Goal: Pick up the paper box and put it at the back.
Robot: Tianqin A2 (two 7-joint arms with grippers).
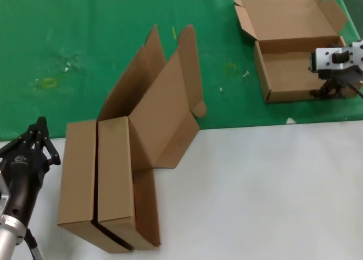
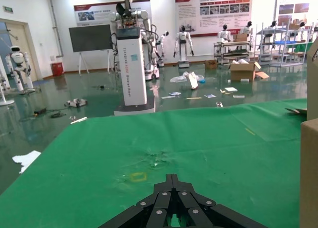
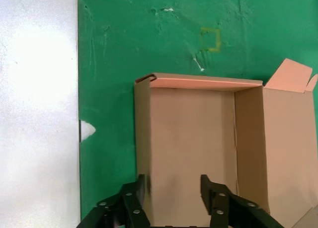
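The paper box (image 1: 295,67) lies open on the green cloth (image 1: 85,45) at the back right, its lid folded back flat. My right gripper (image 1: 330,89) hangs over the box's near right corner. In the right wrist view the right gripper (image 3: 174,186) is open over the box (image 3: 191,133). One finger is at a side wall and the other is over the box floor. My left gripper (image 1: 38,125) is shut and empty at the front left, beside the other boxes. It also shows in the left wrist view (image 2: 172,178), pointing over the cloth.
Two more brown boxes (image 1: 76,175) (image 1: 116,175) stand side by side at the front left on the white table (image 1: 255,186). Their raised lids (image 1: 164,101) lean back over the cloth edge. Small white scraps and yellow marks lie on the cloth.
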